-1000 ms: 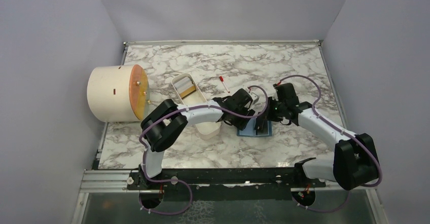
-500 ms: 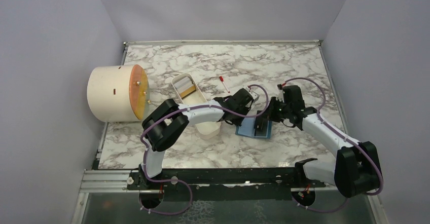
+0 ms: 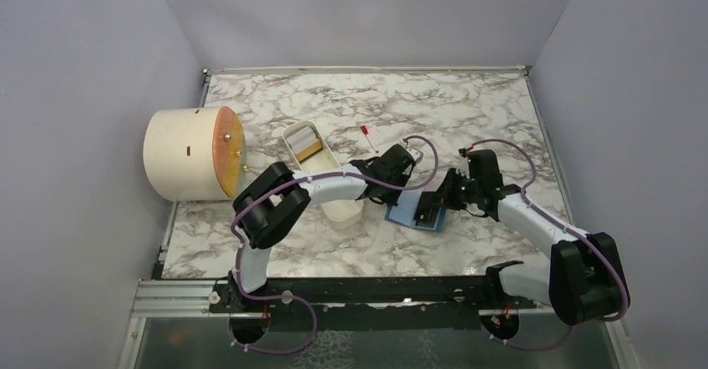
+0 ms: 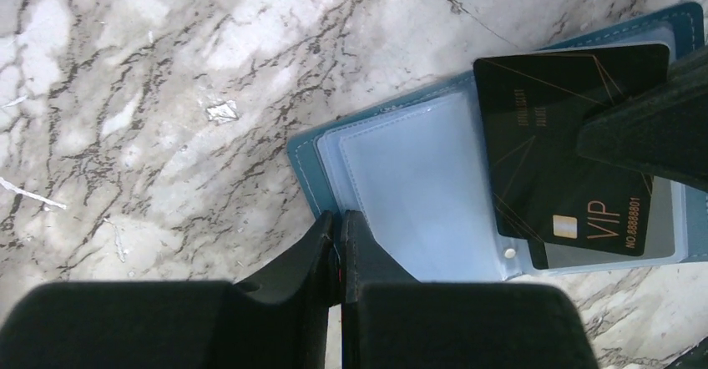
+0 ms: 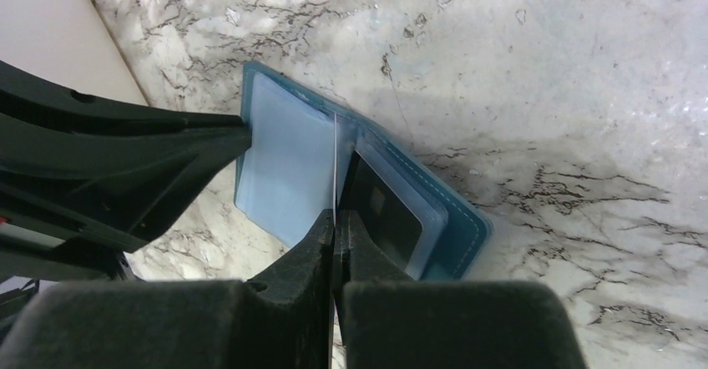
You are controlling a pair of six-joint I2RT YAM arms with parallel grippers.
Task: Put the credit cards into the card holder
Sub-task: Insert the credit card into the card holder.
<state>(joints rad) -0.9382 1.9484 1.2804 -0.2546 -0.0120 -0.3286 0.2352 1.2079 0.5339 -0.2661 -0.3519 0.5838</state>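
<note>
The teal-blue card holder [image 3: 405, 214] lies open on the marble, its clear pockets up [image 4: 401, 177]. My left gripper [image 4: 338, 219] is shut on the holder's near-left edge; it reaches the holder from the upper left in the top view [image 3: 395, 195]. My right gripper [image 5: 336, 217] is shut on a black credit card with gold "VIP" lettering [image 4: 551, 152]. That card hangs slanted over the holder's right panel [image 5: 451, 219] and shows edge-on in the right wrist view. A yellowish card [image 3: 305, 146] lies in the white tray.
A long white oval tray [image 3: 341, 210] stands just left of the holder, under the left forearm. A cream cylinder with a round orange face [image 3: 194, 154] lies at the far left. A small red-tipped stick [image 3: 366, 132] rests behind the grippers. Walls enclose three sides.
The left jaws have closed on the holder's edge. The right gripper has turned a little, holding the black card over the holder, which has turned slightly.
</note>
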